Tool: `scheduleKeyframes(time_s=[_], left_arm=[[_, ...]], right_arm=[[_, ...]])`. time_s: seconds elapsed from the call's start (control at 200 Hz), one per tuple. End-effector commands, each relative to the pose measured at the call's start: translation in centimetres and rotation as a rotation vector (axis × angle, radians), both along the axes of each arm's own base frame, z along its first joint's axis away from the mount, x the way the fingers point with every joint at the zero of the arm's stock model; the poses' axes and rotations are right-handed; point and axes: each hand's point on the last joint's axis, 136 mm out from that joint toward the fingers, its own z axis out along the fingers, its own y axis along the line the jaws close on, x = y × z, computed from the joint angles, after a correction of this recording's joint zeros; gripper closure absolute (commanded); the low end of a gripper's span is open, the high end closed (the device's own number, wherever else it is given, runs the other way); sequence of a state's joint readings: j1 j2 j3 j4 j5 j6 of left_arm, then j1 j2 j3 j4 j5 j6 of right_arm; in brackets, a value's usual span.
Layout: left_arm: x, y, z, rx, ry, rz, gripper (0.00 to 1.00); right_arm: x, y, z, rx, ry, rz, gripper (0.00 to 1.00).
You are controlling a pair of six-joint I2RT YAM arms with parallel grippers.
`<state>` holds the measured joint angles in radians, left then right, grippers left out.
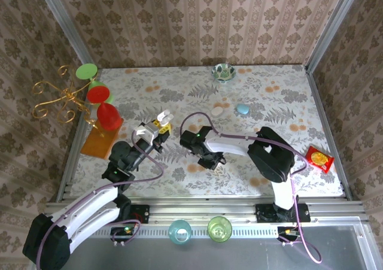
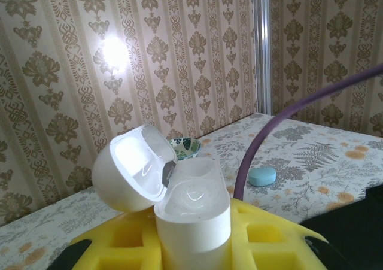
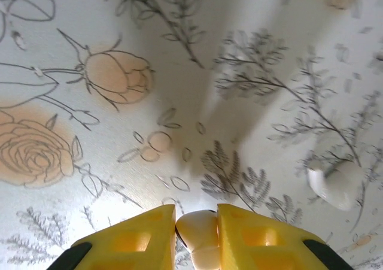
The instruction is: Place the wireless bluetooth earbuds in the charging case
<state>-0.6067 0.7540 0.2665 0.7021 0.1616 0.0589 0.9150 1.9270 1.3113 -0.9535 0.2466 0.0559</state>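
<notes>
- Floral-print table [image 1: 311, 114], patterned wallpaper on the walls behind.
- White earbud [image 3: 197, 235] at mid-table, toward the near edge, set between the yellow pads of the right gripper [image 3: 196, 213]; jaws drawn in against it on both sides.
- Second white earbud [image 3: 332, 189] lies loose on the table, near the first.
- Left gripper [image 2: 194, 237], nearer the left edge: jaws clamped on the white charging case [image 2: 191, 204], which is upright with its lid open.
</notes>
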Motion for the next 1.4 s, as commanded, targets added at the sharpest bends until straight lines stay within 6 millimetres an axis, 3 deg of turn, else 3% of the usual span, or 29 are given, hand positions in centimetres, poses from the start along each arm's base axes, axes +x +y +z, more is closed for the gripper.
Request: scheduleKeyframes(time_s=[0.0,0.155,0.425,0.775,0.9,1.12,1.395], left_arm=[[-0.4,0.1,0.5,-0.026,-0.01,-0.02,1.0],[-0.7,-0.7,0.2,-0.012,-0.006,-0.065,1.0],[-1.2,-2.3,-0.9,-0.011,0.012,-0.148,1.0],[-1.2,-6.2,-2.1,-0.016,0.032,-0.235,1.0],[-1.4,-7.6,-2.2,-0.031,0.038,-0.279,1.0],[-1.7,-9.5,-2.1,-0.054,0.052,-0.326,1.0],[-1.8,-11.2,-2.2,-0.09,0.069,-0.361,1.0]], right_arm=[[1.0,0.5,3.2,0.139,-0.066,-0.055,0.76],[2.4,0.5,5.8,0.325,-0.118,-0.148,0.77],[4.2,0.8,12.3,0.709,-0.19,-0.252,0.77],[3.9,2.6,20.8,1.062,-0.233,-0.21,0.77],[3.7,3.4,22.9,1.139,-0.238,-0.178,0.77],[3.6,5.2,25.4,1.265,-0.211,-0.123,0.77],[4.0,6.4,26.2,1.321,-0.189,-0.111,0.77]])
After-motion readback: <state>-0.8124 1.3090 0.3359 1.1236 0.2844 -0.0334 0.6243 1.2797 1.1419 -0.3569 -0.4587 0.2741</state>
